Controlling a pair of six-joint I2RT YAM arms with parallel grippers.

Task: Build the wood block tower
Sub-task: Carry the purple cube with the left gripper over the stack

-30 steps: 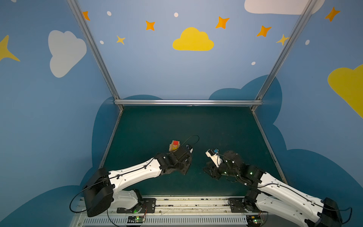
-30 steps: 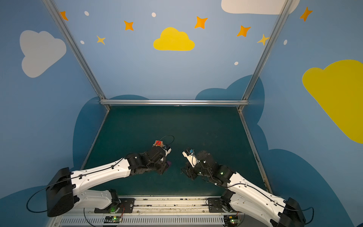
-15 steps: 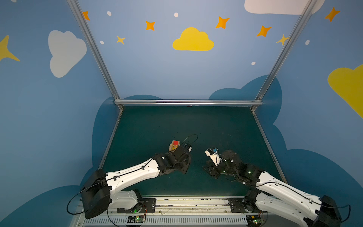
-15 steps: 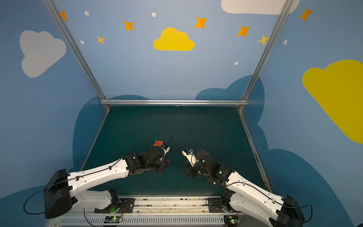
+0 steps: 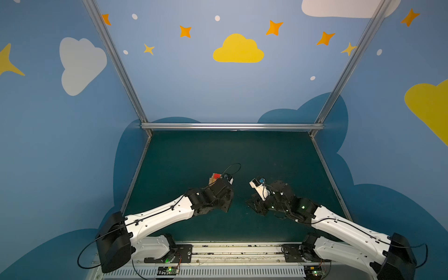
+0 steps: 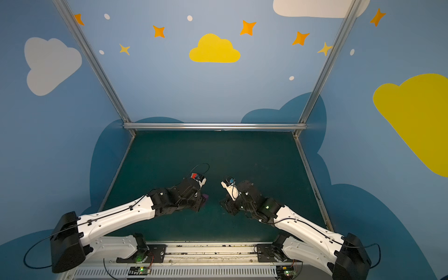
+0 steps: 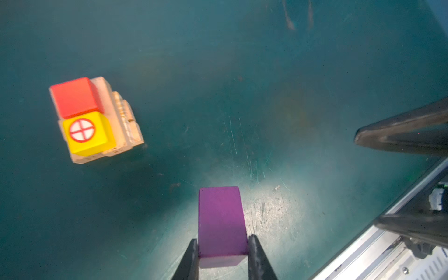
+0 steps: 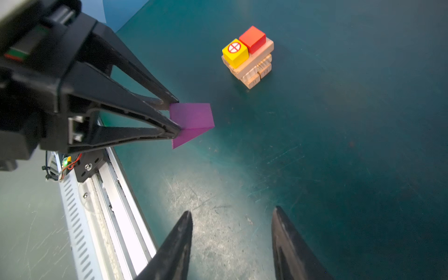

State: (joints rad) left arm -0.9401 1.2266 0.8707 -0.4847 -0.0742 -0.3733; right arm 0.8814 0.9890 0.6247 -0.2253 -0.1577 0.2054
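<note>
The tower point(image 7: 97, 121) point(image 8: 249, 60) is a short stack of tan planks. A red cube point(image 7: 76, 97) and a yellow cube point(image 7: 88, 133) with a red-ringed cross sit side by side on top. In both top views it peeks out just behind the left wrist point(image 5: 214, 178) point(image 6: 194, 175). My left gripper point(image 7: 221, 238) point(image 8: 174, 116) is shut on a purple block point(image 7: 220, 218) point(image 8: 191, 116) point(image 6: 205, 197), held nearer the front edge than the tower and apart from it. My right gripper point(image 8: 231, 209) point(image 5: 252, 204) stands open and empty, facing the left one.
The dark green mat point(image 5: 242, 155) is bare behind the tower and to the right. A metal rail with a slotted cable duct point(image 8: 101, 198) point(image 5: 218, 252) runs along the front edge, close to both grippers. Blue walls point(image 5: 72, 145) enclose the other three sides.
Both arms have shifted only slightly. The left gripper keeps its hold on the purple block, and the right gripper stays open.
</note>
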